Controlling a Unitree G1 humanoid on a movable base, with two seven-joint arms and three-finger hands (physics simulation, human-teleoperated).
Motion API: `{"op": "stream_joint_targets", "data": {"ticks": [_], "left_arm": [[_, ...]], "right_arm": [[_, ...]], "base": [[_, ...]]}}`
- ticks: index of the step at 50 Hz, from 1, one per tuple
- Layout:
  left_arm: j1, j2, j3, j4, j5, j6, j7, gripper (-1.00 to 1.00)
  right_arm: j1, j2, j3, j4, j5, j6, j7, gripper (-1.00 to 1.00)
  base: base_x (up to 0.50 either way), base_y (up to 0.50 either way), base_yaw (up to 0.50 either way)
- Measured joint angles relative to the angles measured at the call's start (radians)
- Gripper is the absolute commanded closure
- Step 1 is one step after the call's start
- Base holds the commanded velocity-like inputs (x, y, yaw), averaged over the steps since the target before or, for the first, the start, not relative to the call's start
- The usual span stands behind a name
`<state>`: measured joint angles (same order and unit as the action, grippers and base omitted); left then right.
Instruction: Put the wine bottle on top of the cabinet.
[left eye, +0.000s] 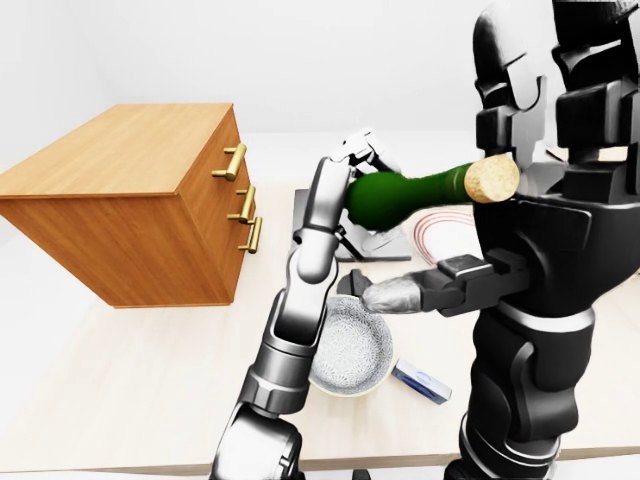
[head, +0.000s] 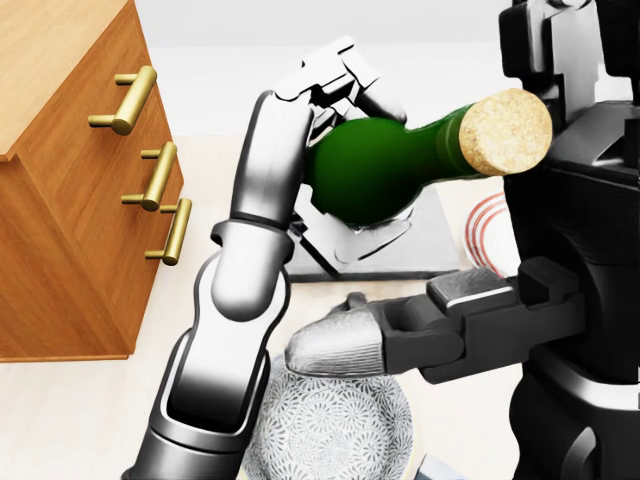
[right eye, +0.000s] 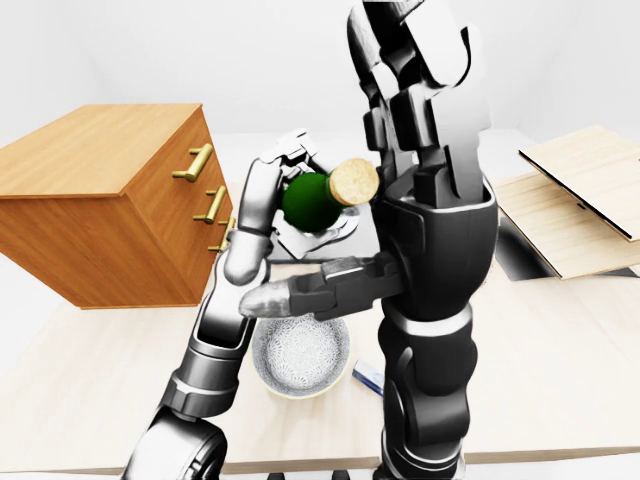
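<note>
Left hand: fingers wrapped round the fat end of the wine bottle, clamped on it. Bottle held clear above the tabletop, lying nearly level, cork pointing toward the right of the head view and tilted slightly up. Right hand: raised beside the bottle, not on it; fingers spread, one long finger stretched out leftward under the bottle, over the patterned bowl. Cabinet: wooden, brass drawer handles, stands at the left of all views, well apart from the bottle; its top is bare wood. Dark flat hot plate lies on the tabletop below the bottle, red-ringed plate beside it. Small blue-and-white box near the bowl.
</note>
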<state>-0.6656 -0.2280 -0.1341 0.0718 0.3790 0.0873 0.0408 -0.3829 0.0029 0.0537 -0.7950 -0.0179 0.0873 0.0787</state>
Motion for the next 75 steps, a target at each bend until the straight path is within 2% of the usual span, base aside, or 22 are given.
{"op": "stream_joint_targets", "data": {"ticks": [6,12,16,20,23,28,35,41,46,52,59,64,75], "left_arm": [[-0.024,0.036,0.029,-0.070,-0.036,0.000,-0.013,1.00],[-0.063,0.082,0.064,-0.176,-0.085,0.000,-0.027,1.00],[-0.118,0.127,0.103,-0.271,-0.139,0.000,-0.035,1.00],[-0.210,0.192,0.172,-0.358,-0.232,0.000,-0.026,1.00],[-0.307,0.267,0.236,-0.396,-0.324,0.000,-0.001,1.00],[-0.477,0.422,0.321,-0.393,-0.484,0.000,0.054,1.00],[-0.703,0.647,0.376,-0.263,-0.657,0.000,0.106,1.00],[-0.901,0.818,0.370,0.033,-0.685,0.000,0.077,1.00],[-1.022,0.912,0.373,0.330,-0.655,0.000,0.044,1.00],[-1.078,0.974,0.396,0.614,-0.634,0.000,0.033,1.00],[-1.068,1.014,0.419,0.817,-0.630,0.000,0.034,1.00],[-1.029,1.018,0.427,0.909,-0.625,0.000,0.033,1.00],[-0.924,0.985,0.431,1.037,-0.590,0.000,0.029,1.00]], "right_arm": [[0.127,-0.006,0.043,-0.143,-0.021,0.000,-0.001,-1.00],[0.307,-0.018,0.059,-0.196,-0.023,0.000,0.005,-1.00],[0.427,-0.027,0.062,-0.180,-0.014,0.000,0.007,-1.00],[0.514,-0.034,0.057,-0.130,0.001,0.000,0.009,-1.00],[0.557,-0.035,0.051,-0.072,0.011,0.000,0.010,-1.00],[0.600,-0.035,0.040,0.019,0.026,0.000,0.013,-1.00],[0.624,-0.034,0.023,0.140,0.044,0.000,0.023,-1.00],[0.628,-0.030,0.005,0.241,0.059,-0.001,0.033,-1.00],[0.629,-0.026,-0.004,0.307,0.064,-0.008,0.038,-1.00],[0.629,-0.021,-0.007,0.374,0.065,-0.029,0.038,-1.00],[0.632,-0.019,-0.016,0.439,0.074,-0.061,0.041,-1.00],[0.634,-0.018,-0.020,0.464,0.078,-0.074,0.041,-1.00],[0.638,-0.018,-0.026,0.476,0.084,-0.081,0.040,-1.00]], "base": [[0.00,0.00,0.00],[0.00,0.00,0.00],[0.00,0.00,0.00],[0.00,0.00,0.00],[0.00,0.00,0.00],[0.00,0.00,0.00],[0.00,0.00,0.00],[0.00,0.00,0.00],[0.00,0.00,0.00],[0.00,0.00,0.00],[0.00,0.00,0.00],[0.00,0.00,0.00],[0.00,0.00,0.00]]}}
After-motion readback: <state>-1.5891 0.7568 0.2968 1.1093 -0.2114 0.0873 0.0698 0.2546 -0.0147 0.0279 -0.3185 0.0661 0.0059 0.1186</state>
